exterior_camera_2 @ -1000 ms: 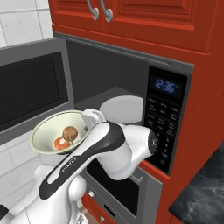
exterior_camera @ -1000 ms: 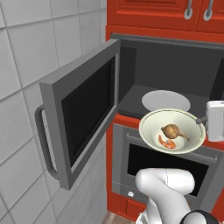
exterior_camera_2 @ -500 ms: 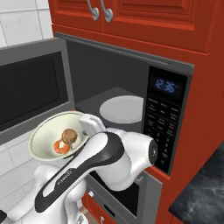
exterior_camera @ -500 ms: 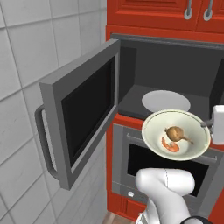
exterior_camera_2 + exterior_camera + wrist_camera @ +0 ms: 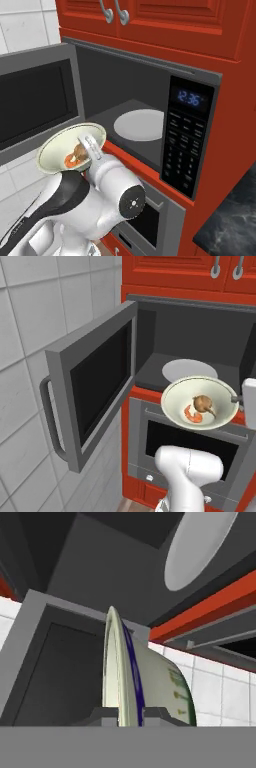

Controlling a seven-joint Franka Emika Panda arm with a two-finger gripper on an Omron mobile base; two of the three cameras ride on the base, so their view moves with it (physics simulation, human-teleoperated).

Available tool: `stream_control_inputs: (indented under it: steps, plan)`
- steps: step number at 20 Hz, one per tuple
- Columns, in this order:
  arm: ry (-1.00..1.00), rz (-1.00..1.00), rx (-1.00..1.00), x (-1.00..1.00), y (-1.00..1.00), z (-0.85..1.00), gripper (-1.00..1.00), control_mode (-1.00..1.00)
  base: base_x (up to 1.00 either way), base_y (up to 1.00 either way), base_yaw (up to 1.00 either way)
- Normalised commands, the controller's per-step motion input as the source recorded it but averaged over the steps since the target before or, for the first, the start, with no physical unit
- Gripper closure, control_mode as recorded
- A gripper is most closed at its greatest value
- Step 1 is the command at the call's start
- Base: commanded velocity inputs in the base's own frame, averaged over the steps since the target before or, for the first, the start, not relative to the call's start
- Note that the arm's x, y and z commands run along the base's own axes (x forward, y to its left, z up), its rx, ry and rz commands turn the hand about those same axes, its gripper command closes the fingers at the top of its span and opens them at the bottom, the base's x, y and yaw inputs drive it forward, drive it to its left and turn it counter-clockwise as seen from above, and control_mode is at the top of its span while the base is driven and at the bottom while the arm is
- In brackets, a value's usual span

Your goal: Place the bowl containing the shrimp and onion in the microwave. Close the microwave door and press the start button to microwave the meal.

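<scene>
The gripper (image 5: 131,714) is pinching the bowl (image 5: 200,402) by its rim, holding shrimp (image 5: 192,416) and onion (image 5: 202,402) just outside the microwave (image 5: 200,351), probably lining up with its turntable (image 5: 189,370), beside the open microwave door (image 5: 92,386).

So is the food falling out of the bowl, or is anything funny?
Nothing has spilled. The bowl is tipped a bit toward the camera, held by its rim in the tool, with the shrimp and onion inside.

Even flat rendered light, no glare, soft faint shadows, dark microwave (image 5: 200,336) cavity, slightly pixelated edges
</scene>
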Motion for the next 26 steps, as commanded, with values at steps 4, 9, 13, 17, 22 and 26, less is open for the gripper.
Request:
stream_control_inputs:
  steps: [4, 9, 13, 17, 22, 26]
  plan:
    - [-0.07, -0.46, 0.14, -0.23, 0.13, 0.11, 1.00, -1.00, 0.00, 0.00, 0.00]
    - [-0.06, -0.38, 0.18, -0.03, 0.03, 0.25, 1.00, -1.00, 0.00, 0.00, 0.00]
    - [-0.03, -0.33, 0.17, 0.05, 0.01, 0.26, 1.00, -1.00, 0.00, 0.00, 0.00]
    - [0.00, -0.30, 0.08, 0.37, 0.01, 0.02, 1.00, -1.00, 0.00, 0.00, 0.00]
    - [0.00, -0.23, 0.00, 0.52, 0.08, 0.00, 1.00, -1.00, 0.00, 0.00, 0.00]
    - [0.00, -0.12, 0.00, 0.56, 0.17, -0.01, 1.00, -1.00, 0.00, 0.00, 0.00]
